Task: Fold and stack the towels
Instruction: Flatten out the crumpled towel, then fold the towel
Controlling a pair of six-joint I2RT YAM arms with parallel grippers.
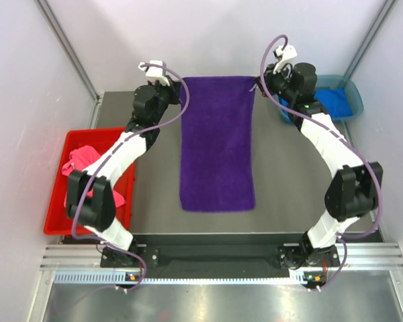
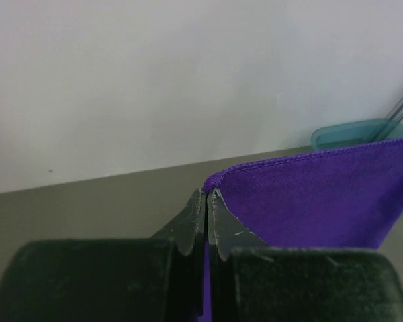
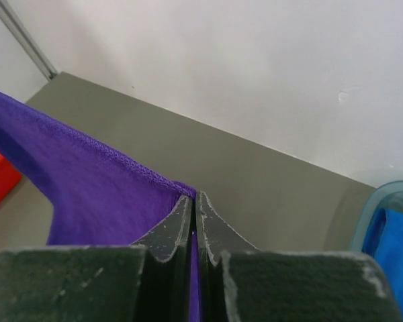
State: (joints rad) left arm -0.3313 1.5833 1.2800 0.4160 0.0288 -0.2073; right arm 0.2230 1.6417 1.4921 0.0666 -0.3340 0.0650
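Because your left gripper (image 2: 206, 196) and right gripper (image 3: 193, 198) each clamp a far corner, the towel (image 1: 217, 144) stretches flat for folding.

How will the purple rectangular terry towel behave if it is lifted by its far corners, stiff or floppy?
Probably floppy: the purple terry towel drapes from its pinched corners down to the grey table. Probably light: the left gripper and right gripper, both shut on it, grip only corner tips. Its fuzzy pile should resist slipping.

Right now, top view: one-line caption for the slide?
Left gripper and right gripper each pinch a far corner of the purple towel; red bin left, teal tray right.
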